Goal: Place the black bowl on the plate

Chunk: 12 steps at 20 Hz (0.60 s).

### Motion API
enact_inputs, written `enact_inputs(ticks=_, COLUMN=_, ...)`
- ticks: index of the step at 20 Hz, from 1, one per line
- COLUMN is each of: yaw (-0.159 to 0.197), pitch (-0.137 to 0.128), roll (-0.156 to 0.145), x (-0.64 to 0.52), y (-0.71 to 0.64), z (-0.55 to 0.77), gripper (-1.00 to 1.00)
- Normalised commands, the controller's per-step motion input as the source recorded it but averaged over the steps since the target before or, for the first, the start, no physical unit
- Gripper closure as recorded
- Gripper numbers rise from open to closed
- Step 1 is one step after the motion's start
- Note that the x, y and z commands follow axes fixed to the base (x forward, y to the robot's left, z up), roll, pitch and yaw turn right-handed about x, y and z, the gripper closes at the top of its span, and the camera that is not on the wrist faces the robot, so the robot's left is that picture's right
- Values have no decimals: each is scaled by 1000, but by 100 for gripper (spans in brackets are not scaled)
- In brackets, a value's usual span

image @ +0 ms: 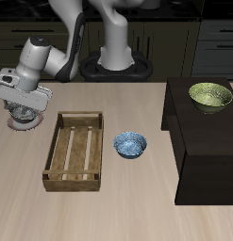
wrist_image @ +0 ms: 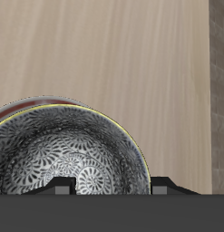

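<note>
While the pale wooden tabletop (image: 137,202) carries everything, a big dark cabinet-like block (image: 208,141) stands at one end of it, with a yellow-green bowl (image: 210,96) on its top. Next in size is the white Franka arm (image: 52,58), which reaches from its base at the far edge down toward the opposite end of the tabletop. A slatted wooden tray (image: 75,151) lies near the middle, and a blue-and-white patterned bowl (image: 130,145) sits just beside it, on the side toward the dark block.

Below the gripper (image: 24,111), the black bowl (wrist_image: 68,159) sits over the plate (wrist_image: 36,102); in the wrist view the plate's red rim peeks out just behind the bowl's edge, and the speckled grey-white inside fills much of the picture. Whether bowl and plate touch cannot be told. The jaws stand astride the bowl's rim, wide open, one dark tip showing close against it and the other well inside the bowl, so they do not pinch it.
</note>
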Motion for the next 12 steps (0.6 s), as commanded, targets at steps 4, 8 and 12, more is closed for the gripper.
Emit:
enact_inputs(ticks=4, yaw=-10, pitch=-18, roll=18, x=-29, y=83, z=62, gripper=-100)
enact_inputs(ticks=8, yaw=-32, pitch=-21, roll=19, x=-149, y=166, z=189, gripper=-100)
enact_inputs(ticks=12, yaw=3, pitch=-8, roll=31, x=-143, y=252, z=224, gripper=-100)
